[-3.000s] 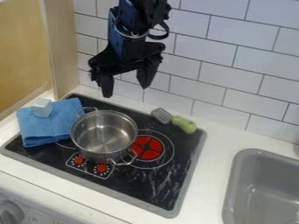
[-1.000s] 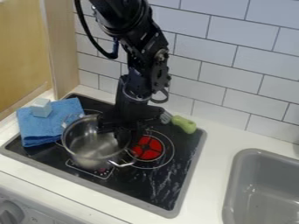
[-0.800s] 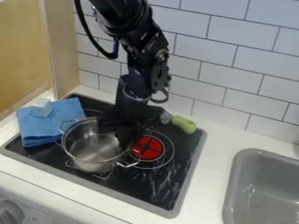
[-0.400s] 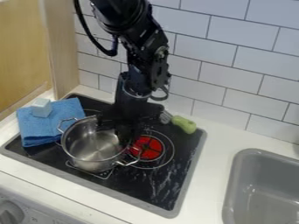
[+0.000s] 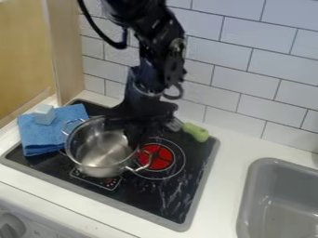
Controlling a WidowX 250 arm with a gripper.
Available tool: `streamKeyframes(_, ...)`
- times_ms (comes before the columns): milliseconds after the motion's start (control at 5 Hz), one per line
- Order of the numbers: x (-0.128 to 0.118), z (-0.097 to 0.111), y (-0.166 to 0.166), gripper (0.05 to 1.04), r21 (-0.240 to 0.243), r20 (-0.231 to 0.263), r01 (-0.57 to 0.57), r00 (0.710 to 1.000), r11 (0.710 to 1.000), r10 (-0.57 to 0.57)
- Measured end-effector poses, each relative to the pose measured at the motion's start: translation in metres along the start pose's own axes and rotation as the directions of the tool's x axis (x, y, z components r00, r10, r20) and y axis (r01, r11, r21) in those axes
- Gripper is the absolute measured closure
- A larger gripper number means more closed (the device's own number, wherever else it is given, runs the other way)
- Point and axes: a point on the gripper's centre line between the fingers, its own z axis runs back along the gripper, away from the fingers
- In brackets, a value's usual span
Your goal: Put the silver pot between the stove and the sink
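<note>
Place: a kitchen, and it's showing everywhere!
Stove point(image 5: 164, 197): black top, red burner point(image 5: 162, 162) in plain sight.
Sink point(image 5: 273, 162): grey, sunk into the white counter point(image 5: 231, 153) beside the stove.
Wall: white tiles point(image 5: 245, 76), right behind the stove.
Spatula point(image 5: 197, 133): green-handled, there on the stove!

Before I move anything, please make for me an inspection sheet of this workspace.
Surface: black stovetop with pale streaks, set in a white counter.
Job's things: silver pot on the stovetop, beside the red burner, not yet between stove and sink.
Clutter: folded blue cloth with a pale blue block on top; green-handled spatula near the stovetop's back edge.
Gripper: at the pot's rim; grip cannot be judged.
Cables: black cable looping beside the arm.
Surroundings: white tiled wall behind, wooden panel at left.
People: nothing seen.
</note>
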Motion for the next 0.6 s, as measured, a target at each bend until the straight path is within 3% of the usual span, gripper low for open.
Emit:
streamKeyframes(200,-0.006,0.013,-0.01,1.02,-0.024,0.027,0.045,0.999,0.999,-0.044)
streamKeyframes(600,-0.025,0.047,-0.065,1.02,-0.116,0.096,0.186,0.98,0.976,-0.176)
